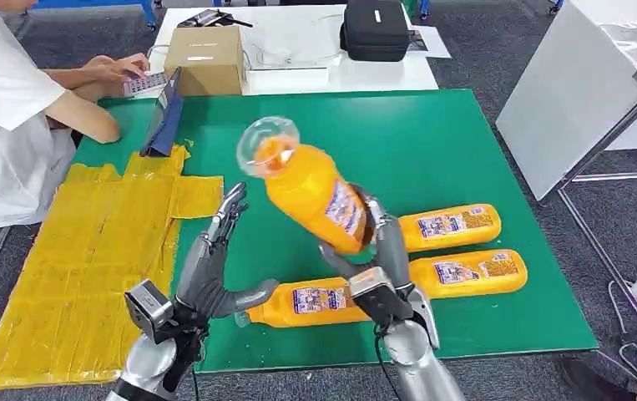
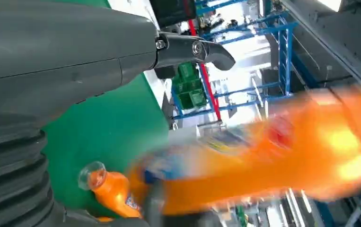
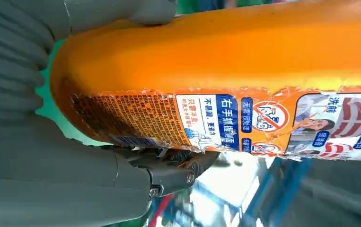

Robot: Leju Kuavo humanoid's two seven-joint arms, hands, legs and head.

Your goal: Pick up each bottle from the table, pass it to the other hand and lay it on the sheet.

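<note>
Held aloft over the green matte worktop (image 1: 432,142): orange translucent plastic bottle with clear domed cap (image 1: 310,190), tilted, cap end up and toward the far-left, base down in the right hand (image 1: 377,251). Filled with orange liquid nearly to the neck. Printed blue-white-orange paper label (image 3: 244,120) wrapped round the lower body, torn and wrinkled along its edge, small text and a red prohibition circle legible in the right wrist view. Right-hand fingers (image 1: 390,230) clamped round the bottle's base end, thick grey thumb pressed on one side. Left hand (image 1: 214,259) raised just beside the bottle, not touching, dark metallic fingers (image 1: 230,209) spread and pointing up, holding nothing. Bottle blurred in the left wrist view.

Three matching orange bottles lying flat on the green worktop: one near the front edge (image 1: 306,302), between the two hands, cap toward the left; two side by side further right (image 1: 452,225) (image 1: 469,273), labels up. Crinkled yellow taped sheet (image 1: 89,251) laid flat at the left of the worktop, nothing on it. Brown cardboard box (image 1: 204,58) and black zipped case (image 1: 375,29) on a white table (image 1: 298,63) beyond. Person in white top (image 1: 6,109) seated at far left, hand on a keypad (image 1: 144,82).
</note>
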